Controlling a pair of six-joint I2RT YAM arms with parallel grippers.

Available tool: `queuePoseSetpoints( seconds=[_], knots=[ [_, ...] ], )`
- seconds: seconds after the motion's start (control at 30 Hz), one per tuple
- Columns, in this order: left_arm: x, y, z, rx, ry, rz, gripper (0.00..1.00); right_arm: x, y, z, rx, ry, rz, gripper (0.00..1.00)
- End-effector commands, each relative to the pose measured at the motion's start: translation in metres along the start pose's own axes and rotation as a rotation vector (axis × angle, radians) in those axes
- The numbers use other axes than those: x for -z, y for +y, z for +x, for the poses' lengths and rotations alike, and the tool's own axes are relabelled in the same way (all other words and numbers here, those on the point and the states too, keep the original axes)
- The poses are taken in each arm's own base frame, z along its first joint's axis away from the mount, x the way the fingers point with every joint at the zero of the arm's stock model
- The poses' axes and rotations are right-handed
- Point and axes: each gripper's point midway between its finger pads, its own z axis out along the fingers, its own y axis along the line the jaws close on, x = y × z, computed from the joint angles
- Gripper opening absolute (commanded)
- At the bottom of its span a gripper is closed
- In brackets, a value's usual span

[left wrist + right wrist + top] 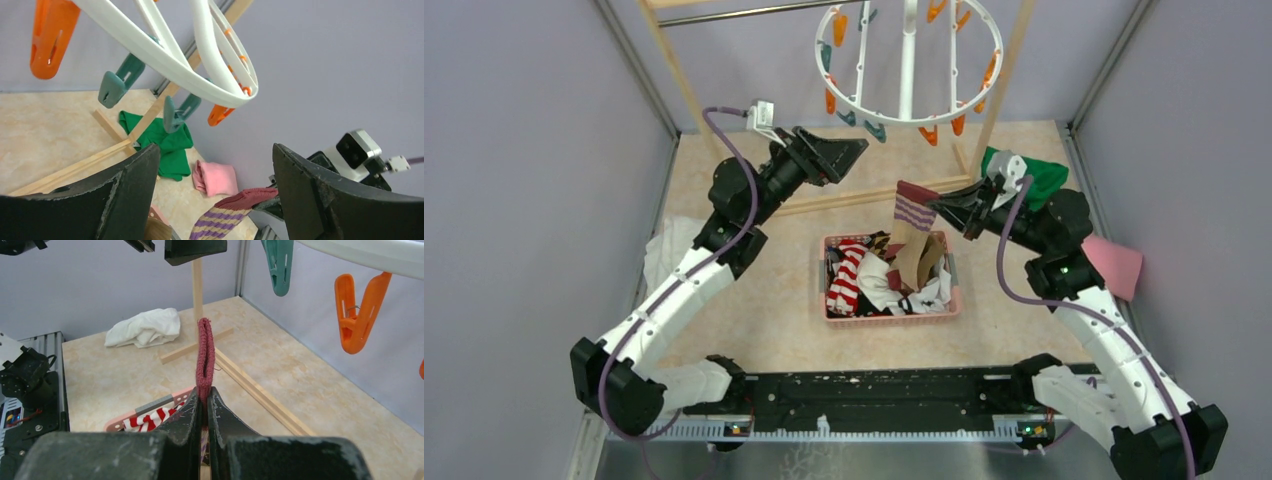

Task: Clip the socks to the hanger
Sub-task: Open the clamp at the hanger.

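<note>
The round white hanger with orange and teal pegs hangs at the back centre; its ring fills the top of the left wrist view. My right gripper is shut on the maroon cuff of a tan and maroon striped sock, held above the pink basket; the cuff stands up between my jaws. The sock also shows in the left wrist view. My left gripper is open and empty, raised below the hanger's left side. More socks lie in the basket.
A wooden rack frame crosses the floor behind the basket. A green cloth and a pink cloth lie at the right, a white cloth at the left. Grey walls close in both sides.
</note>
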Motion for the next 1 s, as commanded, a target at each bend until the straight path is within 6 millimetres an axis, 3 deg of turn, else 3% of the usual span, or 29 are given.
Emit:
queuePoseSetpoints(
  seconds=[0.0,0.1,0.23,0.53,0.97],
  knots=[
    [-0.007,0.025,0.007,0.070,0.055,-0.179,0.88,-0.004,-0.006,-0.019,0.048,-0.024,0.015,0.00],
    [-0.013,0.025,0.006,0.057,0.063,-0.217,0.87,-0.006,-0.007,-0.019,0.037,-0.027,0.016,0.00],
    [-0.017,0.029,0.009,0.001,0.046,-0.254,0.77,-0.008,-0.008,-0.017,0.022,-0.034,0.017,0.00],
    [-0.039,0.016,0.004,-0.097,0.008,-0.185,0.74,-0.011,-0.011,-0.016,0.014,-0.038,0.016,0.00],
    [-0.056,0.032,-0.009,-0.207,-0.083,-0.280,0.63,-0.013,-0.013,-0.016,0.008,-0.045,0.020,0.00]
  ],
)
